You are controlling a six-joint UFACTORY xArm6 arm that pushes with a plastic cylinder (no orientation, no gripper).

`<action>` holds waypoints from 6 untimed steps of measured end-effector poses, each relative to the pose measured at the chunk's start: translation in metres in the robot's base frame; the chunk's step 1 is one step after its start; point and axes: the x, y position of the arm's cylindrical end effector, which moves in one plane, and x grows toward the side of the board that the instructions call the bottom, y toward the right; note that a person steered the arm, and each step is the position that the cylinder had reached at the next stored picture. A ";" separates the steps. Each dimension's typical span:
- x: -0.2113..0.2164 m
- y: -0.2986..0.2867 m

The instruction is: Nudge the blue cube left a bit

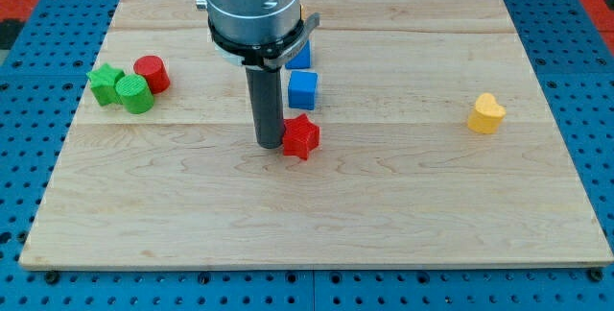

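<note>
The blue cube [303, 89] sits on the wooden board [317, 205] just above the middle. A second blue block [300, 57] lies right above it, partly hidden by the arm's body. A red star [300, 136] lies just below the cube. My tip [269, 144] rests on the board, touching or almost touching the red star's left side, and lies below and left of the blue cube.
A green star [105, 83], a green cylinder [135, 94] and a red cylinder [152, 74] cluster at the view's left. A yellow heart [486, 113] lies at the view's right. The arm's grey body [252, 4] hangs over the board's top middle.
</note>
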 end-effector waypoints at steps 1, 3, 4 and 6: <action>0.061 0.003; -0.020 0.125; -0.069 0.115; -0.077 0.072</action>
